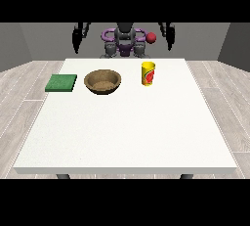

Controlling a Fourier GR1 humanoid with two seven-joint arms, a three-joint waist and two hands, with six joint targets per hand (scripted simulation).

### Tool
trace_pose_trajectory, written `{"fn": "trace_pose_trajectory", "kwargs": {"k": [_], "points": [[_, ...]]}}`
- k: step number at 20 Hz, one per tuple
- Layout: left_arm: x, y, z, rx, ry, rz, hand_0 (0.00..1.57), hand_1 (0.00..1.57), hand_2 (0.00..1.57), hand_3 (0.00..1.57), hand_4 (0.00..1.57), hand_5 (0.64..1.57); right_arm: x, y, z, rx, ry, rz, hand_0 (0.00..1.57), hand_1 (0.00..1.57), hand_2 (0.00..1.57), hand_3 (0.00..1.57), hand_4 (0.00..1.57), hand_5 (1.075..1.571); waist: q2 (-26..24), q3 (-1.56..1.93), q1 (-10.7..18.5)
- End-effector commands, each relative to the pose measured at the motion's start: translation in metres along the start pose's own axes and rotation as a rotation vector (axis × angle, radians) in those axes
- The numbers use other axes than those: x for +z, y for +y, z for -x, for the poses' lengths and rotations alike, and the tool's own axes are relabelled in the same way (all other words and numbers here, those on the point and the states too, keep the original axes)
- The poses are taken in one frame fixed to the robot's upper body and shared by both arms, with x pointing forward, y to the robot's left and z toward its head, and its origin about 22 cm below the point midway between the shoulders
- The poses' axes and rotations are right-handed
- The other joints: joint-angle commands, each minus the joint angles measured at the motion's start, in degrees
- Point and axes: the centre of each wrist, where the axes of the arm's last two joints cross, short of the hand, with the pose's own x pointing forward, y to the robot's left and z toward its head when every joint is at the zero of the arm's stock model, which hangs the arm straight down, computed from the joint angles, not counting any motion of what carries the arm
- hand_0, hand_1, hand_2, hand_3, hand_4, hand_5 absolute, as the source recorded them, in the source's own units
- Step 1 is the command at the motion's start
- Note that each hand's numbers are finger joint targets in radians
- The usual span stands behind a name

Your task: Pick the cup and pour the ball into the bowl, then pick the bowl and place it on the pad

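The bowl (102, 81) looked like rough brown wood, the pad (61, 83) matt green, the cup (148, 74) smooth yellow plastic, the surface (127, 132) matt white.

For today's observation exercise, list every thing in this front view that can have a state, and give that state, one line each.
Yellow cup with red label: upright on the white table, unheld.
Brown wooden bowl: upright, empty, between pad and cup.
Green square pad: flat near the table's edge at the view's left, nothing on it.
Small red ball: seen above the cup, by the robot's torso; not in the bowl.
Hand at the view's left: raised, holding nothing.
Hand at the view's right: raised, holding nothing.
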Motion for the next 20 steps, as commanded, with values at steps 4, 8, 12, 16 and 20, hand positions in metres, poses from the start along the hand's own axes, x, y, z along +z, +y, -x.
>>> {"fn": "trace_pose_trajectory", "kwargs": {"k": [4, 8, 12, 16, 20], "points": [[-0.003, 0.011, -0.026, -0.035, -0.020, -0.002, 0.00, 0.00, 0.00, 0.00, 0.00, 1.570, -0.001, -0.010, -0.025, 0.024, -0.018, -0.004, 0.00, 0.00, 0.33, 0.49, 0.85, 1.565, -13.47, 0.00, 0.23], [-0.033, -0.019, -0.046, 0.273, -0.100, -0.024, 0.00, 0.00, 0.00, 0.00, 0.00, 1.569, -0.017, 0.069, -0.067, -0.236, -0.152, -0.085, 0.00, 0.00, 0.32, 0.47, 0.84, 1.566, -9.73, 0.03, 0.24], [-0.050, -0.022, -0.057, 0.305, -0.092, -0.082, 0.00, 0.00, 0.00, 0.00, 0.00, 1.569, -0.012, 0.104, -0.108, -0.273, -0.169, -0.092, 0.00, 0.00, 0.25, 0.41, 0.84, 1.568, -8.50, 0.06, -1.94], [-0.064, -0.015, -0.089, 0.275, -0.164, -0.055, 0.00, 0.00, 0.00, 0.00, 0.00, 1.569, -0.019, 0.111, -0.132, -0.252, -0.219, -0.053, 0.00, 0.00, 0.32, 0.45, 0.83, 1.567, -4.75, 0.11, -1.09], [-0.081, 0.002, -0.098, 0.252, -0.231, -0.069, 0.00, 0.00, 0.00, 0.00, 0.00, 1.564, -0.021, 0.112, -0.124, -0.231, -0.297, -0.075, 0.00, 0.00, 0.33, 0.53, 0.81, 1.565, -0.01, 0.11, -2.50]]}}
